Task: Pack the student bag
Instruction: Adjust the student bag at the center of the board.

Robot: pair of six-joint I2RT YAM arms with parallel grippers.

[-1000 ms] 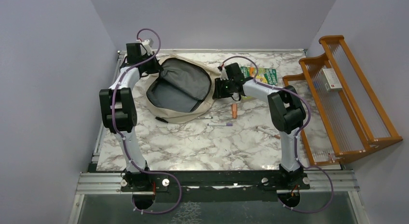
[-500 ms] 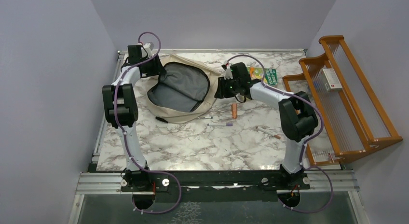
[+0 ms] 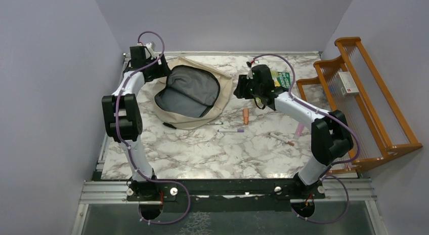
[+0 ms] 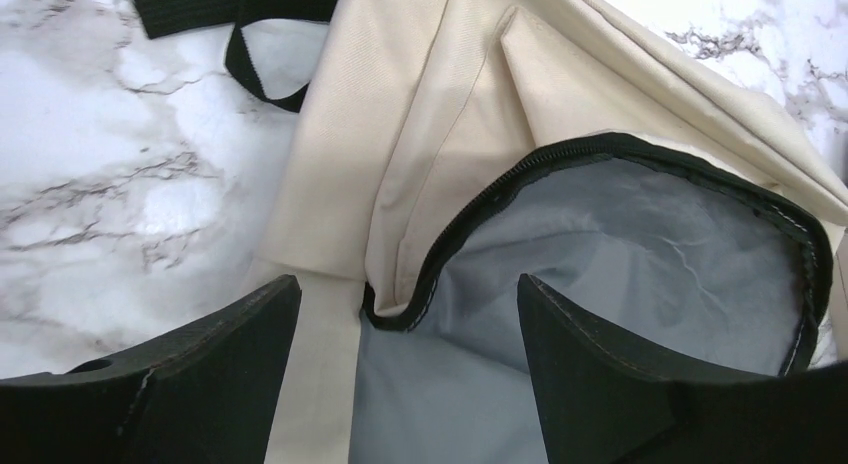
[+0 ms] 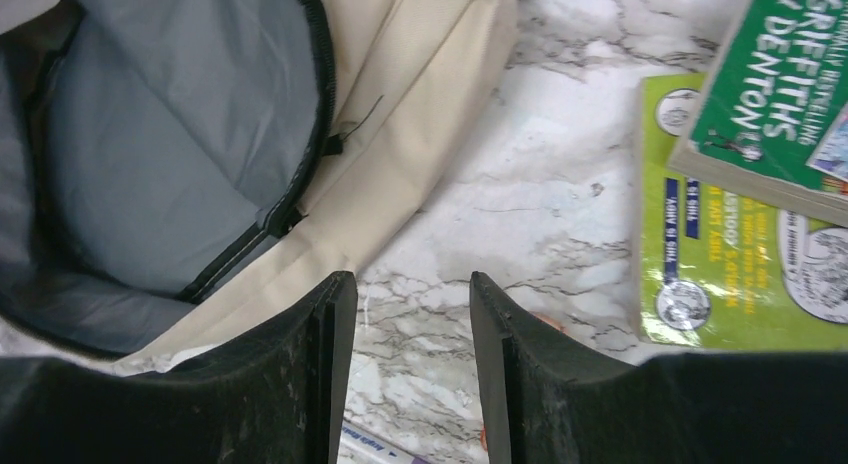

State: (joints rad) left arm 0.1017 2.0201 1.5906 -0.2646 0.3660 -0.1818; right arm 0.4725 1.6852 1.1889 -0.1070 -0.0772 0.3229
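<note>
The student bag (image 3: 189, 95), beige with black zipper trim, lies at the back left of the table with its mouth gaping and the grey lining showing. My left gripper (image 3: 161, 73) hovers at the bag's back-left rim. In the left wrist view that gripper (image 4: 408, 284) is open, its jaws standing wide on either side of the zipper edge of the bag (image 4: 450, 104) without touching it. My right gripper (image 3: 238, 88) hangs just right of the bag. In the right wrist view it (image 5: 412, 279) is open over bare marble, beside the bag (image 5: 180, 134).
Two books (image 3: 275, 79) lie stacked at the back right, a green one (image 5: 790, 74) on a lime one (image 5: 740, 234). An orange marker (image 3: 246, 115), a purple pen (image 3: 231, 130) and another pen (image 3: 281, 139) lie mid-table. A wooden rack (image 3: 364, 98) stands along the right edge.
My left gripper has opened and let go of the bag's rim. The right arm has drawn back to the right, off the bag's edge, and its jaws have widened a little.
</note>
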